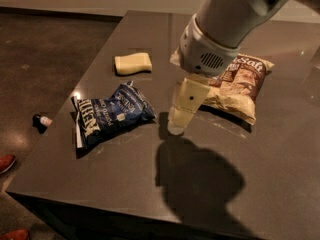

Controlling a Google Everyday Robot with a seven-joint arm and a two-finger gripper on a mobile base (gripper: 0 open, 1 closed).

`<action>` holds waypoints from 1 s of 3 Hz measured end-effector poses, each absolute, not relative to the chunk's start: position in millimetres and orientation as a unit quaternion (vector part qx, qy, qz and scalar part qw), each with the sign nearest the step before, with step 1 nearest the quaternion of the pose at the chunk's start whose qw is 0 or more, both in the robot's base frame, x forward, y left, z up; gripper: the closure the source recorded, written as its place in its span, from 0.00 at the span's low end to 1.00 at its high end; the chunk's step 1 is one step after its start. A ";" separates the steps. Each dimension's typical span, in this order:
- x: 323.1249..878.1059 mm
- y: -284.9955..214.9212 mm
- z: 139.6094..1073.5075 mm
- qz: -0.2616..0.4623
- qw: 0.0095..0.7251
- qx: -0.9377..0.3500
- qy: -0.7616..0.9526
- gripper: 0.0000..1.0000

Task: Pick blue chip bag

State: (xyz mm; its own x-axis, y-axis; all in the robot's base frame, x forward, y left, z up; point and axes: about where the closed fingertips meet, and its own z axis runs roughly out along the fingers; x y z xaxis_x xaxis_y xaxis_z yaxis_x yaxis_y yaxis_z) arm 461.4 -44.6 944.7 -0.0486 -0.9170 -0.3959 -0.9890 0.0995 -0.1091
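Observation:
The blue chip bag [111,115] lies flat on the dark table [150,184], left of centre, its white lettering and white edge facing the left rim. My gripper [179,120] hangs from the arm that comes in from the top right. It points down, just right of the bag's right end and a little above the table, apart from the bag. Only its cream outer side shows.
A cream-and-brown "Sea Salt" bag [239,86] lies right of and behind the gripper. A pale yellow block [133,63] sits farther back on the left. On the floor to the left lie a small dark object [41,120] and a red shoe [6,162].

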 end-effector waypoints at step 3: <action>476.5 23.0 914.8 0.118 0.173 -0.670 0.713 0.00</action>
